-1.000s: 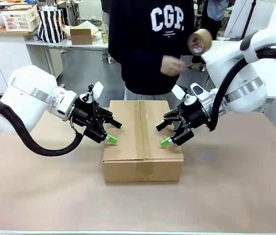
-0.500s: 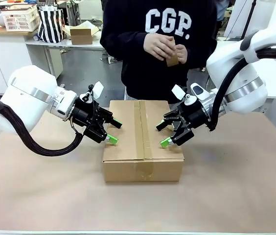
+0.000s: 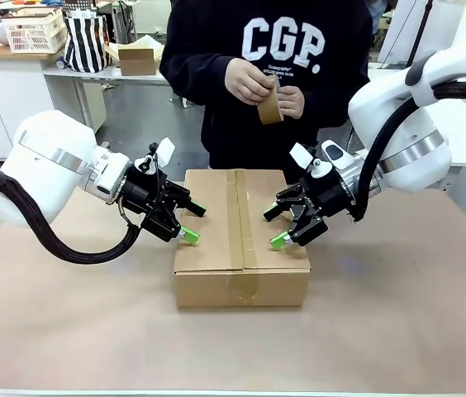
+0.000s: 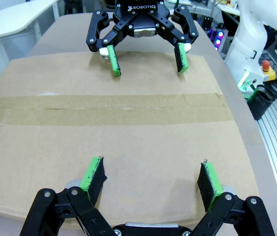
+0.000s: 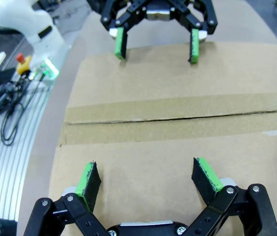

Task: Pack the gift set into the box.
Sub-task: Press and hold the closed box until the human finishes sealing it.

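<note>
The box (image 3: pixel 216 252) lies mid-table with its top flaps folded shut, and a tan strip runs along the centre seam (image 5: pixel 178 118). The gift set is hidden. My left gripper (image 3: pixel 193 223) is open, its green pads (image 4: pixel 93 174) on the box's left flap (image 4: pixel 128 142). My right gripper (image 3: pixel 274 227) is open too, with its pads (image 5: pixel 205 174) on the right flap (image 5: pixel 143 152). Each wrist view faces the other gripper: the right gripper (image 4: pixel 146 59) and the left gripper (image 5: pixel 155 46). Behind the box a person holds a brown tape roll (image 3: pixel 271 107) in both hands.
The table (image 3: pixel 398 314) is covered in brown paper, with open room in front of and beside the box. Far behind on a counter stand a small open carton (image 3: pixel 138 58), a white basket (image 3: pixel 33 31) and a striped bag (image 3: pixel 86 41).
The person brought the tape roll from up at the right down to chest height and took it in both hands. Neither arm nor the box has moved.
</note>
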Controlling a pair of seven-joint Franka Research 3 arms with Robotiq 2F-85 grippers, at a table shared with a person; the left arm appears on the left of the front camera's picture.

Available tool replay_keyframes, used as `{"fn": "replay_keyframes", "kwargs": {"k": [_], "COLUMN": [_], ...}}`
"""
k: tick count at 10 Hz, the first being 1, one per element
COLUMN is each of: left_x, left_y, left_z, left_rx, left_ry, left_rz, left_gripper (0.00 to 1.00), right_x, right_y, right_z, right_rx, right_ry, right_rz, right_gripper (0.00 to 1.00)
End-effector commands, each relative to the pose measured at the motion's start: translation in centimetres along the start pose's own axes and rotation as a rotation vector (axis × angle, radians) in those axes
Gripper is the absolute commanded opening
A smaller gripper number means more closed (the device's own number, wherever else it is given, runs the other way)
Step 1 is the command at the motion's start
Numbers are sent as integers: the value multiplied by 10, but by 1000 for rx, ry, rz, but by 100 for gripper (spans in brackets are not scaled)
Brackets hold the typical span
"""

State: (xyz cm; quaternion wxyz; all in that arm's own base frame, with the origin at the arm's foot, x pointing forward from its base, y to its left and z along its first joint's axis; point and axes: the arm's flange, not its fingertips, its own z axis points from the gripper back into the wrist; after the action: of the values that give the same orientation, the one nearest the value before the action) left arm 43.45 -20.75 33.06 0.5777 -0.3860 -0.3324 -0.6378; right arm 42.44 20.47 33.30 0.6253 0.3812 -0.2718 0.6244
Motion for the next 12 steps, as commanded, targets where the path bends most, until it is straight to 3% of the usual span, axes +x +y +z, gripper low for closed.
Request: {"fn": "replay_keyframes", "kwargs": {"k": [1, 12], "left_x": [-1, -1], "left_y": [-1, -1], "left_z": [-1, -1], "left_rx": [1, 1], "left_ry": [-2, -2], "left_rz": [4, 4], "left_gripper": [100, 100], "right_x": [-3, -3], "right_y": [1, 1], "right_z": [-2, -2], "right_rx": [-13, -13], "right_ry": [-4, -4], "right_rz": [4, 4], "right_gripper": [100, 100]}}
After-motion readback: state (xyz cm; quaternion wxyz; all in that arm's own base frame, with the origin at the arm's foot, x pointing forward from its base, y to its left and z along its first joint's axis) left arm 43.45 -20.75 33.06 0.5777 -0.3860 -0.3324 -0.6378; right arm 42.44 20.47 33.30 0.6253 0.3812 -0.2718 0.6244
